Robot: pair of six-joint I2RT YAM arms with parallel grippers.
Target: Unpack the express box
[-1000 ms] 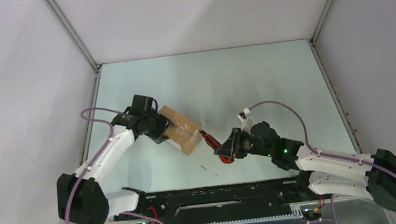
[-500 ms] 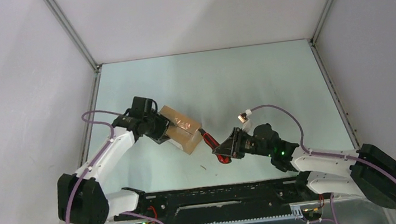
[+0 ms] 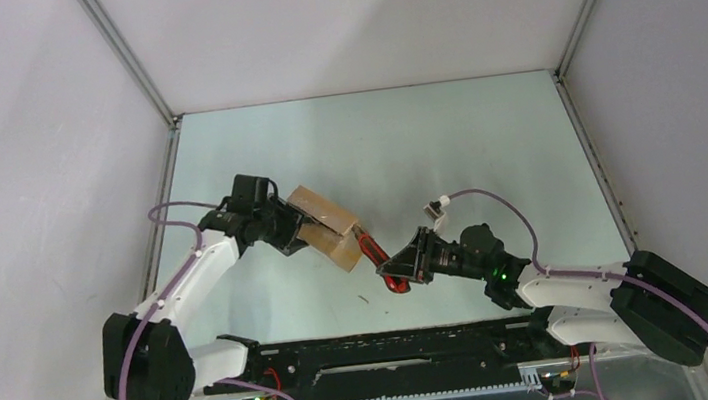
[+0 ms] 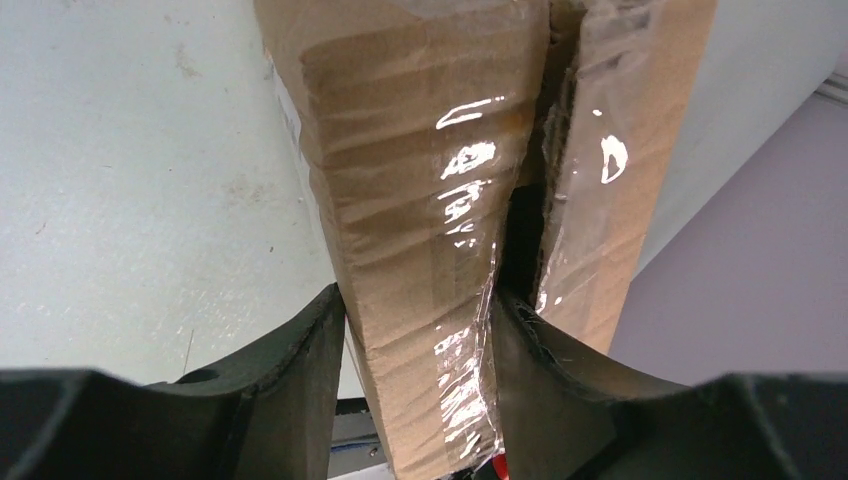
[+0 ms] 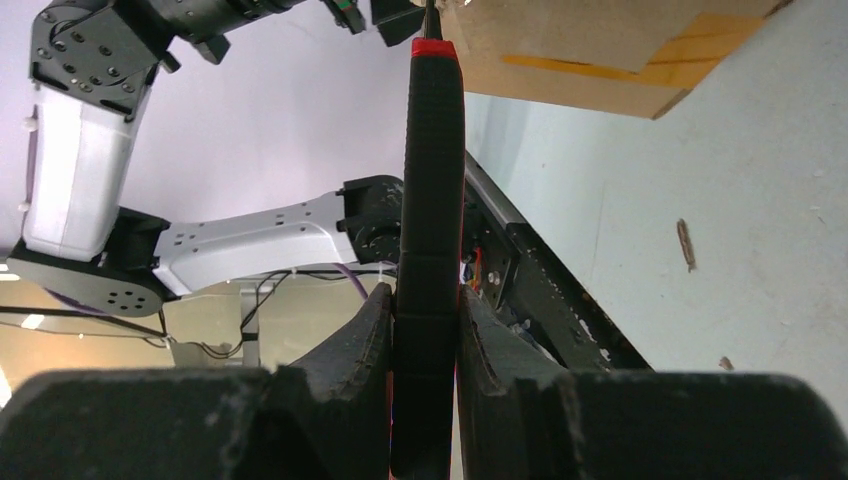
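The left gripper (image 3: 295, 230) squeezes one end of the small brown cardboard box (image 3: 328, 225), which is wrapped in shiny clear tape. One finger (image 4: 300, 350) presses on the box's outer side. The other finger sits in the split along its top. The right gripper (image 3: 401, 273) is clamped tight on a knife with a black and red handle (image 5: 430, 200). The box is right at the knife's tip, tilted over the pale green table (image 3: 445, 149).

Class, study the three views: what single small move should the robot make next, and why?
Probably the right gripper should ease the knife tip forward into the express box along its seam. The left gripper clamps the box, the seam is only partly split, glossy tape bridges it, and the blade tip sits at the box's edge.
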